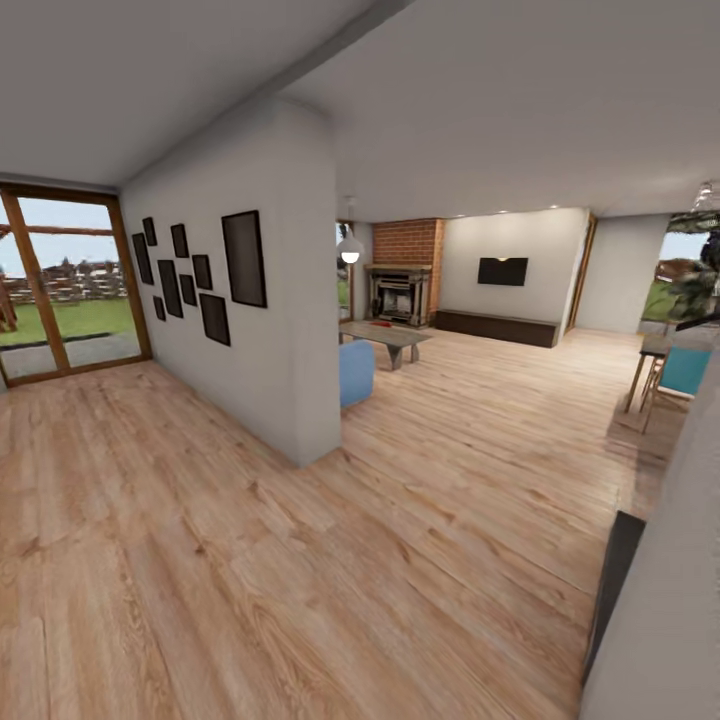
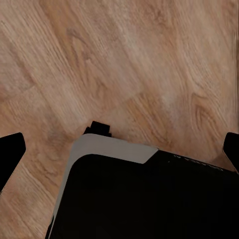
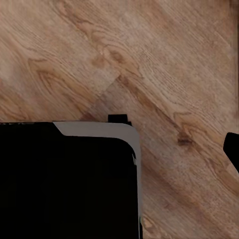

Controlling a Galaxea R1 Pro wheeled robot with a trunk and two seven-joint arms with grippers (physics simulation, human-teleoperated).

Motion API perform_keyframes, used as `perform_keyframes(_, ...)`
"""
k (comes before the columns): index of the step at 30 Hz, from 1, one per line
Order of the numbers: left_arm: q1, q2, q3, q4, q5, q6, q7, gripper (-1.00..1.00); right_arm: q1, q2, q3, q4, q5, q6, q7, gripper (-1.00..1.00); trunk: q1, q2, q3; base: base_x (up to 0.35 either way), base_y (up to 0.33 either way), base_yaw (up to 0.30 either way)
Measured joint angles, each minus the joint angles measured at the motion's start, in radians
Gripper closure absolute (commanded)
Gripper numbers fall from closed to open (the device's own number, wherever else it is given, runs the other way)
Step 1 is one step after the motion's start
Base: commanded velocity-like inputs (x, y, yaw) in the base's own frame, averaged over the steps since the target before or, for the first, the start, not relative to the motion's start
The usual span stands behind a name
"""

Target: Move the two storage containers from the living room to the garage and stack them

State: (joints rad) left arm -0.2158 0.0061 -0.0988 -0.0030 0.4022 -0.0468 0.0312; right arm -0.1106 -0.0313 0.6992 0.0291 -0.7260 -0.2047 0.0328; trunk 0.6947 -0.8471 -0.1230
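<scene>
Robot is standing on the light wood-plank floor (image 1: 330,560) of a hallway, head camera looking past a white partition wall (image 1: 285,330) hung with dark picture frames (image 1: 243,258) into the living room. Down there: red-brick fireplace (image 1: 405,270), black wall TV (image 1: 502,271), long dark low bench (image 1: 497,327), grey coffee table (image 1: 388,337) with a blue seat (image 1: 355,372) just beside the wall's end. There's a small reddish patch on the coffee table (image 1: 381,325); could be one of the storage containers, but too small to tell, so I can't place either container for sure. Glass door to the garden (image 1: 60,285) sits at the far left, a table with a teal chair (image 1: 684,368) at the right edge. Both wrist cameras look straight down at plank flooring and the robot's dark base (image 2: 144,199) (image 3: 64,179). Left gripper (image 2: 119,154): dark fingertips (image 2: 10,152) sit at opposite edges of the frame, so jaws look spread wide, nothing between them but floor. Right gripper: one fingertip (image 3: 232,149) shows at the frame edge, the other is out of shot, so I can't tell how far apart the jaws are; nothing is visibly held. Progress, my read: basically zero. No container picked up, garage not in view. Left to do: drive into the living room, find and grab both containers, carry them to the garage, set one down, stack the other on it.
</scene>
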Motion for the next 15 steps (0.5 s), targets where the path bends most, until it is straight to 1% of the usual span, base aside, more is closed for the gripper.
perform_keyframes(10,0.000,0.001,0.001,0.000,0.003,-0.001,0.000,-1.00,0.000,0.000,0.001,-0.001,0.003,0.000,0.000,-1.00,0.000,0.000,0.000,0.322,0.014,-0.245)
perform_keyframes(12,0.000,0.001,0.001,0.000,0.003,-0.002,0.000,-1.00,0.000,0.000,0.001,-0.001,0.015,0.000,0.000,-1.00,0.000,0.000,0.000,0.323,0.070,-0.246)
perform_keyframes(15,0.000,0.001,0.001,0.000,0.003,-0.002,0.000,-1.00,0.000,0.001,0.000,-0.001,0.052,-0.001,-0.001,-1.00,0.000,0.000,0.000,0.323,0.084,-0.245)
